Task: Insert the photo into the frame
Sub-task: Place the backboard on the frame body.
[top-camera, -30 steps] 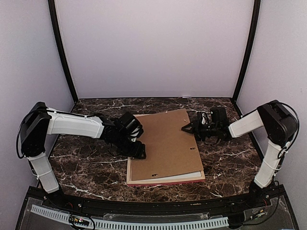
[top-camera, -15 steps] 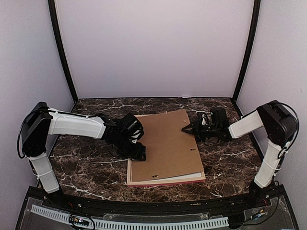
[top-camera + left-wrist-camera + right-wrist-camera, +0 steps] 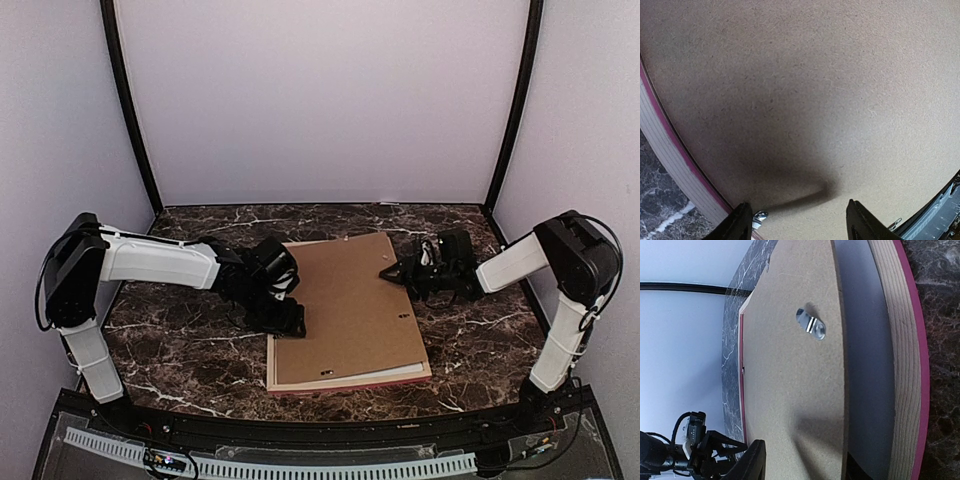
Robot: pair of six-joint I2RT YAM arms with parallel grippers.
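The frame [image 3: 350, 386] lies flat mid-table, its pink rail showing along the near side. A brown backing board [image 3: 345, 300] covers it, slightly skewed. The photo [image 3: 352, 376] shows only as a white strip under the board's near edge. My left gripper [image 3: 290, 318] hangs open just over the board's left edge, its fingertips [image 3: 742, 222] apart above bare board [image 3: 815, 75] beside the frame rail [image 3: 670, 150]. My right gripper [image 3: 392, 271] is open and straddles the board's raised right edge [image 3: 842, 390]. One finger [image 3: 752, 460] is over the board, the other beneath it.
A small metal hanger [image 3: 810, 326] is fixed to the board, and a clip [image 3: 760, 216] sits by the left rail. Dark marble table [image 3: 180, 350] surrounds the frame. White walls and black corner posts [image 3: 130, 110] close in the back and sides.
The board has slid and turned a little, its near right corner moving toward the right and near side. My right gripper has stayed almost still. The left arm has barely moved.
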